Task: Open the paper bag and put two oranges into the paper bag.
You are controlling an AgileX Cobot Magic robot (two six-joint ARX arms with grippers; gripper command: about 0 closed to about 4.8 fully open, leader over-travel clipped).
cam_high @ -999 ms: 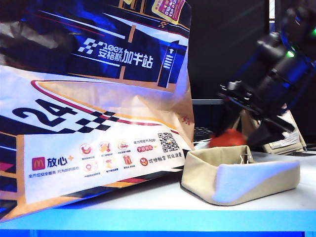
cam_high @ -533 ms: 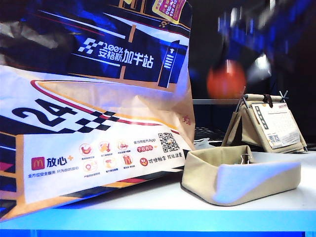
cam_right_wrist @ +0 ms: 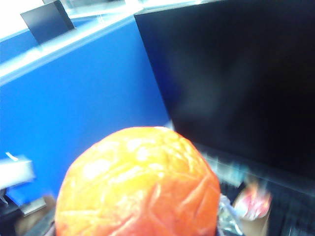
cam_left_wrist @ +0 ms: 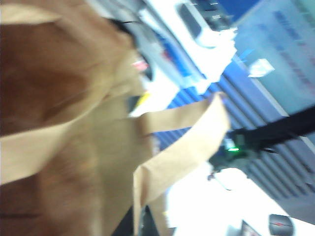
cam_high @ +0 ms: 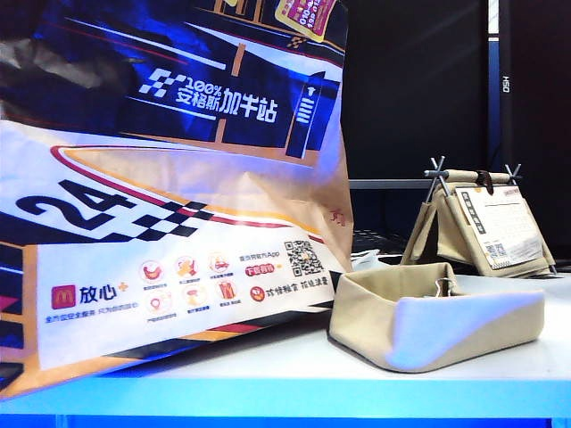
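Note:
The paper bag point(cam_high: 169, 205) stands tall on the left of the table, dark blue print over brown kraft. In the left wrist view its brown inside point(cam_left_wrist: 74, 147) and pale paper handles point(cam_left_wrist: 182, 147) fill the left and lower middle of the frame. My left gripper point(cam_left_wrist: 140, 223) is shut on the bag's top edge, dark fingertips pinching the paper. In the right wrist view one glossy orange point(cam_right_wrist: 138, 184) fills the foreground, and my right gripper point(cam_right_wrist: 140, 223) is closed around it, its fingers hidden behind the fruit. Neither gripper appears in the exterior view.
A low beige fabric tray point(cam_high: 428, 316) sits right of the bag near the table's front. Behind it stands a small calendar on a canvas stand point(cam_high: 486, 223). The right arm point(cam_left_wrist: 256, 140) shows dark in the left wrist view, beyond the handles.
My right gripper rose from the fabric tray with the orange and left the exterior view through the top. The bag and the tray have not moved.

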